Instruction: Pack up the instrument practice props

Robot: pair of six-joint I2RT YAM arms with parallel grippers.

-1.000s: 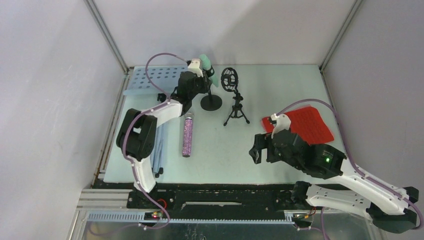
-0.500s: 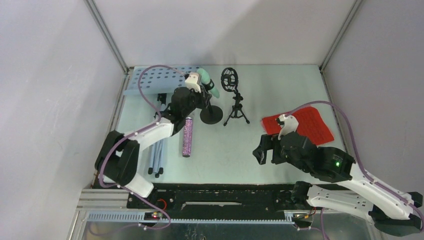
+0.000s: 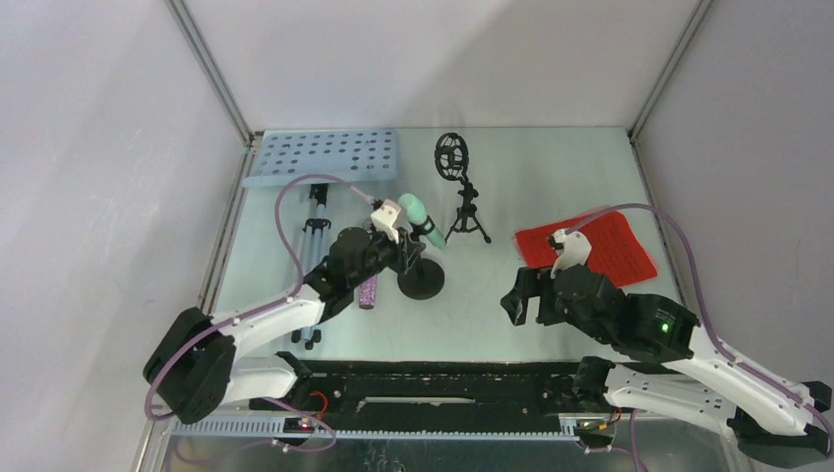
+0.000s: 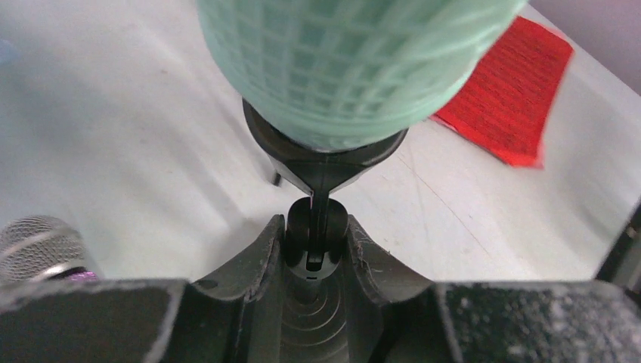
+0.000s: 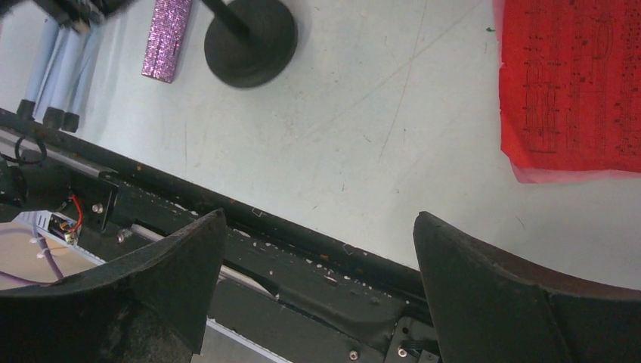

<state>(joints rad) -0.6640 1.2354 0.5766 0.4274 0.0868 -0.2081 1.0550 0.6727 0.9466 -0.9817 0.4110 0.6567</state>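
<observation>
Nearest the arms, the right gripper (image 5: 317, 234) hangs over the table's (image 3: 551, 167) near edge with its jaws spread wide and nothing between them. Just left of it, the left gripper (image 4: 316, 231) is pinching the thin black post of the round-based stand (image 3: 421, 280), right under the clip that carries the mint microphone (image 4: 355, 68). The microphone leans over to one side, well off the post's line. I cannot tell whether the base is touching the table or just off it.

The likeliest trouble is that lean: with so narrow a hold on a round post, the heavy head could make the stand twist between the fingers, or the microphone could slide out of its clip. The purple microphone (image 5: 168, 38) lies just beside the base, so a sideways drag could knock it rolling toward the tripod (image 3: 313, 246) lying flat beyond it.

Further back on the right lies the red sheet (image 5: 574, 83), flat and thin, likely hard to pick up. Behind stand the small three-legged mount (image 3: 462, 197), easy to tip, and the perforated desk (image 3: 320, 157) at the far left. No box is in view.
</observation>
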